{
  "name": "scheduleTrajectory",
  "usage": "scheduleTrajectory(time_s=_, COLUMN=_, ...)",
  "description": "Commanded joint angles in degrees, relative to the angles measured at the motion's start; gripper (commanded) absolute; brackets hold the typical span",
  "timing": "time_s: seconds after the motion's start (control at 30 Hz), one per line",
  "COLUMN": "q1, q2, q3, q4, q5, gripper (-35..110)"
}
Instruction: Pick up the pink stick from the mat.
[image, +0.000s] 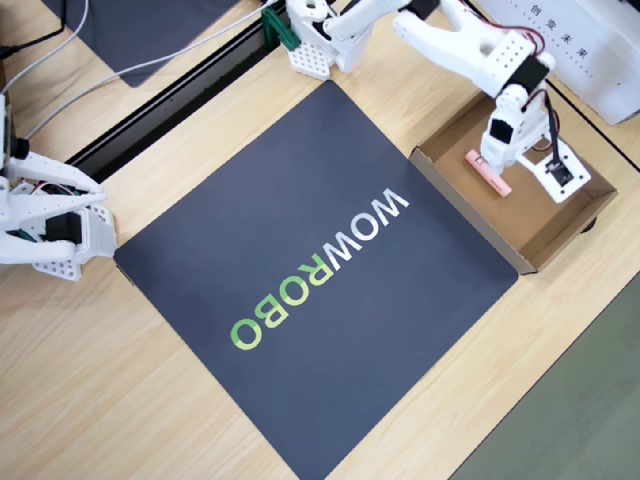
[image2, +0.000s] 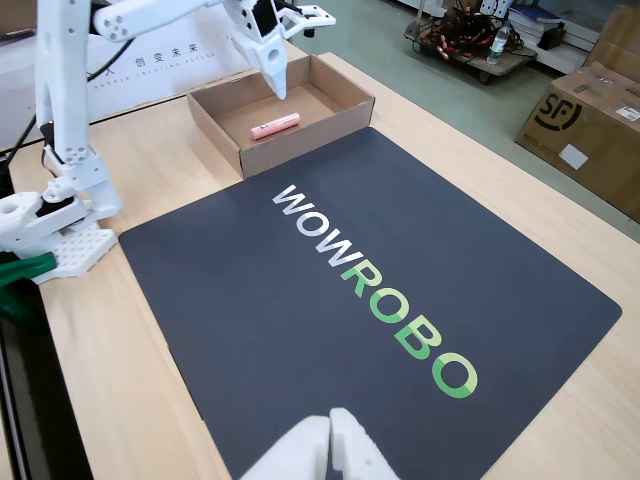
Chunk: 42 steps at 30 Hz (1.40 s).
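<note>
Nearest the fixed cam, the mat (image2: 300, 330) w/ its white and green "WOWROBO" lettering covers most of the wooden worktop (image2: 130, 400); it lies flat, rotated to a diamond in the overhead view (image: 300, 280).

Going left to right in the fixed view: white arm base (image2: 55, 235) sits on the worktop at the far left, just off the mat's left corner. Arm reaches from there to the right, over a shallow cardboard box (image2: 215, 125) that stands at the far edge of the mat, its near wall touching or just beside the mat edge. In the overhead view the same box (image: 470, 215) is at the mat's upper-right edge.

Pink stick (image2: 275, 126) lies flat on the box floor, not on the mat; approx mid-box, angled slightly. Overhead view shows it (image: 488, 172) in the left half of the box, lying diagonally.

Gripper (image2: 274, 68) hangs above the box, tip pointing down, just over the stick but apart from it. In the overhead view the gripper (image: 505, 145) sits right beside the stick's upper side. Jaws hold nothing; whether they are parted or closed, can't tell.

Further right: cardboard carton (image2: 590, 120) on the floor, far right.
</note>
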Motion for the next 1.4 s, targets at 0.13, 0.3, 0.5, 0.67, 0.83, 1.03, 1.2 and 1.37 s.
scheduleTrajectory(time_s=0.13, q1=-1.3, q2=17.0, q3=10.5, q4=-1.0, q5=-0.1, gripper=0)
scheduleTrajectory(time_s=0.3, q1=-1.1, q2=27.4, q3=19.2, q4=-1.3, q5=0.8, gripper=0)
scheduleTrajectory(time_s=0.5, q1=-0.3, q2=46.7, q3=39.6, q4=-5.3, q5=0.8, gripper=0)
scheduleTrajectory(time_s=0.67, q1=0.0, q2=62.5, q3=55.2, q4=-7.7, q5=-0.4, gripper=0)
scheduleTrajectory(time_s=0.83, q1=0.3, q2=73.7, q3=64.6, q4=-7.7, q5=-1.7, gripper=0)
scheduleTrajectory(time_s=1.03, q1=0.4, q2=86.6, q3=77.7, q4=-7.7, q5=-3.9, gripper=0)
scheduleTrajectory(time_s=1.2, q1=0.4, q2=97.6, q3=88.9, q4=-7.7, q5=-5.4, gripper=0)
scheduleTrajectory(time_s=1.37, q1=0.6, q2=106.5, q3=97.8, q4=-7.2, q5=-6.6, gripper=0)
